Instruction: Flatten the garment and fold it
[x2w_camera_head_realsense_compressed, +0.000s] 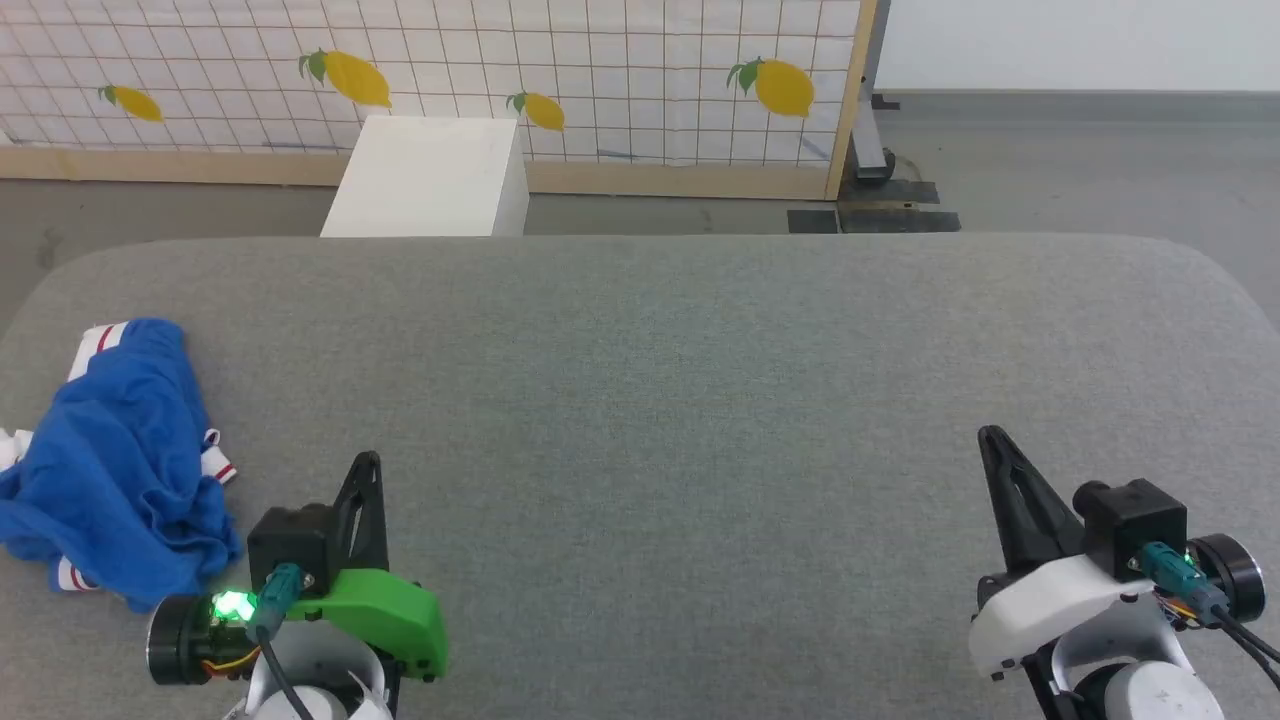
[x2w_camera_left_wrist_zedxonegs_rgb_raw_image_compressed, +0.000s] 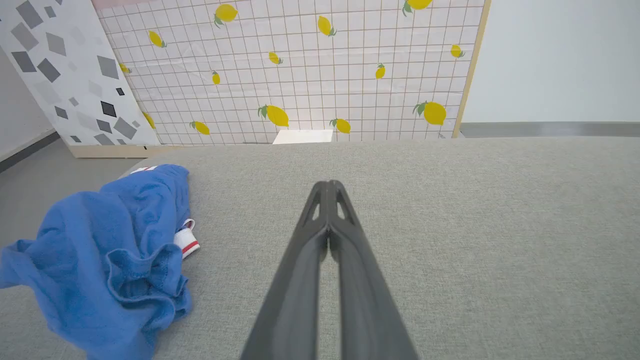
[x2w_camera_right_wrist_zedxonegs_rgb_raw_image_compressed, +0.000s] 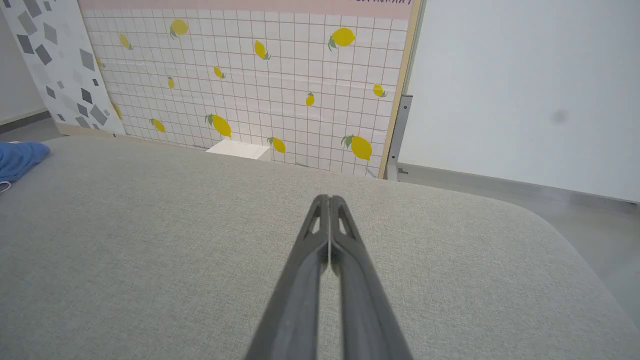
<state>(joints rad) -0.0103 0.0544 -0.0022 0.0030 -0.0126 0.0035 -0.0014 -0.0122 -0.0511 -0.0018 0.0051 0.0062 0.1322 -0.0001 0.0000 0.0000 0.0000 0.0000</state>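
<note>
It seems a test lab: a framed lemon-print panel (x2w_camera_head_realsense_compressed: 600, 80) as backdrop, a grey padded table (x2w_camera_head_realsense_compressed: 700, 400), a bare white wall (x2w_camera_right_wrist_zedxonegs_rgb_raw_image_compressed: 500, 90).

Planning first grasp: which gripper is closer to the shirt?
The left gripper: it sits right beside the crumpled blue garment; the right gripper is far across the grey surface.

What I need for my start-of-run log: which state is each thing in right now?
garment, crumpled in a heap at the left end of the table, not flattened, not folded, not held.
left fingers, shut, empty, beside the garment, tips clear of it.
right fingers, shut, empty, over bare table far from the garment.
</note>
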